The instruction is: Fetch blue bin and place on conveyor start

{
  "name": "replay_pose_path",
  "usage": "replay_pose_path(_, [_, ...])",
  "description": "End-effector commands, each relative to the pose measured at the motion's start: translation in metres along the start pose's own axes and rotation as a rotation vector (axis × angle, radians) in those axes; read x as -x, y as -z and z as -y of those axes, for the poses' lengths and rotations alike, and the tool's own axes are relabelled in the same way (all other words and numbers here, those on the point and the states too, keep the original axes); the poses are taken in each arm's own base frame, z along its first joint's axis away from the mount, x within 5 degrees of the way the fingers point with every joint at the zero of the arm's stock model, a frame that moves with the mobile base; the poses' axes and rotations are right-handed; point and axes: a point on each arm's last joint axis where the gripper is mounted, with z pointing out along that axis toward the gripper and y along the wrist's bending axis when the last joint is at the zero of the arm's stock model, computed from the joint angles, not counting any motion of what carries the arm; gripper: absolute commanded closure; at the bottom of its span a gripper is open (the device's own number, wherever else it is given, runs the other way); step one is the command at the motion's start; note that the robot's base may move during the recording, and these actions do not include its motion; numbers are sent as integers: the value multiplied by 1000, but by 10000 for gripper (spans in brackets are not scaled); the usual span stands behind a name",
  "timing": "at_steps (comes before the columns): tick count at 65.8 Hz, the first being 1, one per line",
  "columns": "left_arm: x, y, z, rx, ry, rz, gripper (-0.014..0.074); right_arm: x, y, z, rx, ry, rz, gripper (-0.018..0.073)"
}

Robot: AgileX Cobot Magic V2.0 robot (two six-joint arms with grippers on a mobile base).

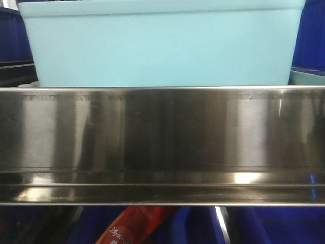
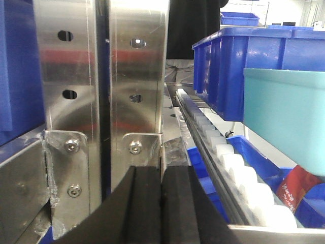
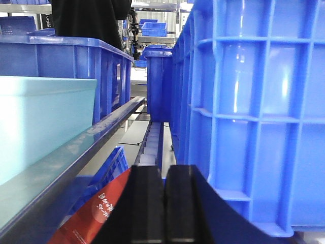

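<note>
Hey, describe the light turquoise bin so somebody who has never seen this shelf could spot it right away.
Find the shiny steel shelf rail running across the front view. Right behind its top edge stands the pale turquoise bin, wide and rectangular. Its walls are smooth and plain, unlike the darker royal-blue ribbed bins near it.

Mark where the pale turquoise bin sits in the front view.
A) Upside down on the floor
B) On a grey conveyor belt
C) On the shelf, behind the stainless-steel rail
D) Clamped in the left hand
C: the pale turquoise bin stands upright with its base hidden just behind the top edge of the stainless-steel shelf rail. No belt shows there.
</note>
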Motion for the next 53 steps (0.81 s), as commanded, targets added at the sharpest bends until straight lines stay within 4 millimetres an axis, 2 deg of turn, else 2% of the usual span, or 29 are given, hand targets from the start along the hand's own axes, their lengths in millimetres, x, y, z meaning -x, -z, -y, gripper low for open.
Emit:
replay_pose_path(1, [3,1,0,5,-6,27,707,3,0,0,1,2,28,721])
replay_pose_path(30, [3,1,0,5,-6,27,707,3,0,0,1,2,28,721])
replay_pose_path(53, [11,1,0,3,-12,114,707,6,0,0,-1,4,66,721])
